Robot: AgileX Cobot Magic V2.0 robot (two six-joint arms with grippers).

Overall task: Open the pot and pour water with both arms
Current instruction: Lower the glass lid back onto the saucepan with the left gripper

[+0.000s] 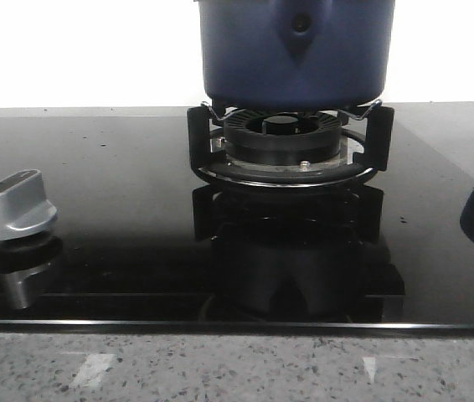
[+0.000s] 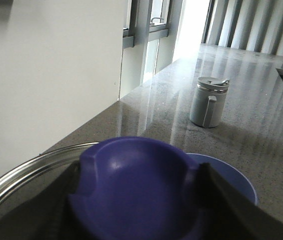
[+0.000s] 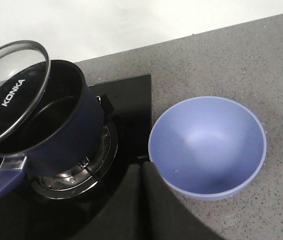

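Left gripper (image 2: 137, 200) clamped on blue lid knob (image 2: 136, 190); right gripper (image 3: 144, 200) state unclear. Pot (image 1: 296, 50) on burner (image 1: 283, 138), upper centre.

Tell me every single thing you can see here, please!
pot: one, dark blue, on the burner, open.
lid: one, clear glass with a metal rim and a blue knob, held tilted over the pot.
bowl: one, light blue, empty, on the counter beside the hob.
burner: one, black, under the pot.
dial: one, silver, on the hob's left side.
hob: one, shiny black glass, set in the counter.
counter: one, speckled grey.
jug: one, grey with a lid, farther along the counter.
left pincer: one, dark, gripping the lid's knob.
right pincer: one, dark, closed and empty, above the bowl's edge.
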